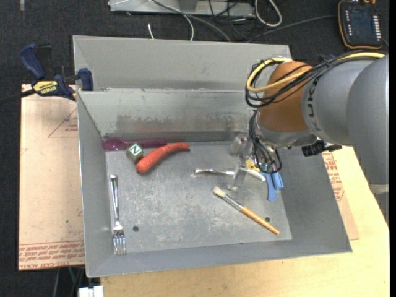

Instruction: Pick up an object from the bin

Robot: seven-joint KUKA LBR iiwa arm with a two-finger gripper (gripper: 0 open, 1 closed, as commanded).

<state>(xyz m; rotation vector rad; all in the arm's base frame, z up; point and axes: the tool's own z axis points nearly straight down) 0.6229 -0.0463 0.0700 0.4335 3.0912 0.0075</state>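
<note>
A: Where is the gripper?
B: Low at the right of the bin, over a thin silvery utensil. I cannot tell whether it is open or closed.
A: How best to grasp?
B: Probably centre across the utensil, since it lies flat on slick metal. A brush lies near; the carrot and fork are well apart.

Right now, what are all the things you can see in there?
bin: 1, grey metal, middle of view
fork: 1, silver, left side, prongs toward the front
purple thing: 1, purple, back left corner
letter block: 1, green and white, beside the purple thing
carrot-shaped thing: 1, orange, back left, next to the block
metal piece: 1, shiny silver, middle
brush: 1, tan handle, front right
blue piece: 1, blue, right, by the gripper
gripper: 1, grey, right of middle
arm: 1, grey with orange cover, from the right
</note>
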